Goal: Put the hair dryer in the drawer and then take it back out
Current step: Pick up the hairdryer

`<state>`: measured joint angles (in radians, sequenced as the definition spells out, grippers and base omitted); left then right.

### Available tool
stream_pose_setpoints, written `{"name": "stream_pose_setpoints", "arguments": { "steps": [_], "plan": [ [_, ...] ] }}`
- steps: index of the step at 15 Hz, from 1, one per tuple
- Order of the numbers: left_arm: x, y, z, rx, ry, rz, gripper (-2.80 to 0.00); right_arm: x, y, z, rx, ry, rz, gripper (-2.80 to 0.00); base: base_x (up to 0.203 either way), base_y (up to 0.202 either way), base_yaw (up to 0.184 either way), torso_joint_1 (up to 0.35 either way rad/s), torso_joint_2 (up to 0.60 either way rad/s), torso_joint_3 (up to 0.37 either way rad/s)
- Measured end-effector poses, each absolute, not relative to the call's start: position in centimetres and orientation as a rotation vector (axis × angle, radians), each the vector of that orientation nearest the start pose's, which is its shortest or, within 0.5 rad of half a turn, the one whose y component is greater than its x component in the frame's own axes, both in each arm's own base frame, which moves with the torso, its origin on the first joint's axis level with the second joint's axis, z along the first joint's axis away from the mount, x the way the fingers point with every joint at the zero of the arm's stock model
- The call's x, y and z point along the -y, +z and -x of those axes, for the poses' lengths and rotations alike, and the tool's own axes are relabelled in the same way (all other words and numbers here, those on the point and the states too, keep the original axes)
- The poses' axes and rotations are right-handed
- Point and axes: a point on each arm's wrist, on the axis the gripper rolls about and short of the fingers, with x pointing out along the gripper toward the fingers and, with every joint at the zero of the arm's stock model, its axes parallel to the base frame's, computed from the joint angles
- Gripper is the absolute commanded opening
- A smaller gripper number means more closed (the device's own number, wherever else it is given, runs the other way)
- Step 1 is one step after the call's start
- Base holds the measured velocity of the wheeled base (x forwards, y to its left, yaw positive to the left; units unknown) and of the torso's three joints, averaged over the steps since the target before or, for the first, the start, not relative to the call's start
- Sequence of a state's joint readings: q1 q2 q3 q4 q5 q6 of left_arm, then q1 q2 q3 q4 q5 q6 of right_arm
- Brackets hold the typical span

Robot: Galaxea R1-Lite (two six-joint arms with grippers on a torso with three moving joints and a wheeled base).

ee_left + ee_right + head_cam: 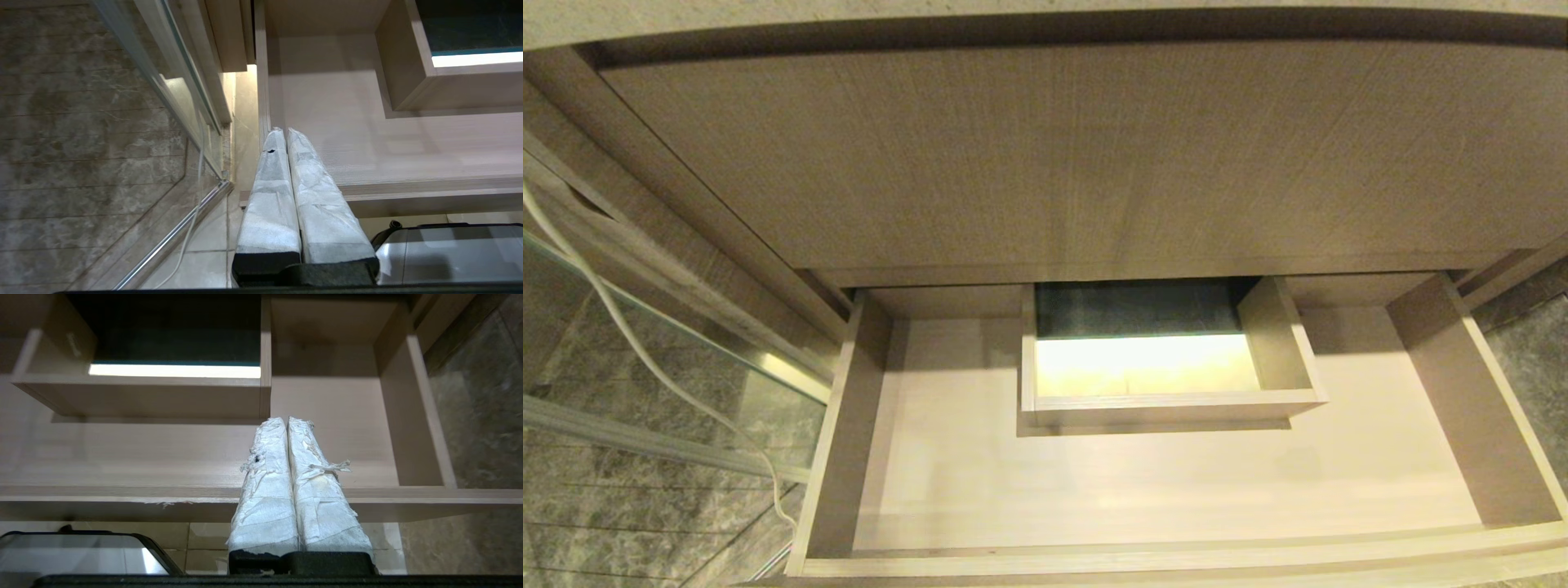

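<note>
The light wood-grain drawer [833, 457] stands pulled out below me, its pale floor bare around a boxed rectangular cutout [1168, 404] in the middle. The hair dryer is out of view in every picture. My left gripper [284, 131] is shut, its white-wrapped fingers pressed together over the drawer's left front corner [367, 192], holding nothing. On the other side, my right gripper [286, 420] is shut too and empty, hanging before the drawer's front rail [122, 494] toward its right side. Neither arm shows in the head view.
A taller wood-grain panel front [1054, 155] rises above the drawer under a pale countertop edge. A glass panel with a metal rail [686, 359] and a white cord [645, 351] stand to the left. Marbled tile floor [1527, 343] lies to the right. The robot's base [449, 253] sits under the drawer front.
</note>
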<state>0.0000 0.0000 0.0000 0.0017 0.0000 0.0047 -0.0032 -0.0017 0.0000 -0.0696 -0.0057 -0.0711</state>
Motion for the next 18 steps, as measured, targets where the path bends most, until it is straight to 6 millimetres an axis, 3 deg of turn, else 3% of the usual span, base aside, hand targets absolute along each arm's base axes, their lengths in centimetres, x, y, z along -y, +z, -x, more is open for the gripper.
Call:
{"name": "stream_pose_setpoints", "arguments": {
  "steps": [18],
  "plan": [
    [0.0, 7.53, 2.28, -0.001, 0.0, -0.004, -2.8, 0.01, 8.26, 2.32, 0.071, -0.012, 0.071, -2.8, 0.0, 0.0, 0.0, 0.259, -0.5, -0.263]
  ]
}}
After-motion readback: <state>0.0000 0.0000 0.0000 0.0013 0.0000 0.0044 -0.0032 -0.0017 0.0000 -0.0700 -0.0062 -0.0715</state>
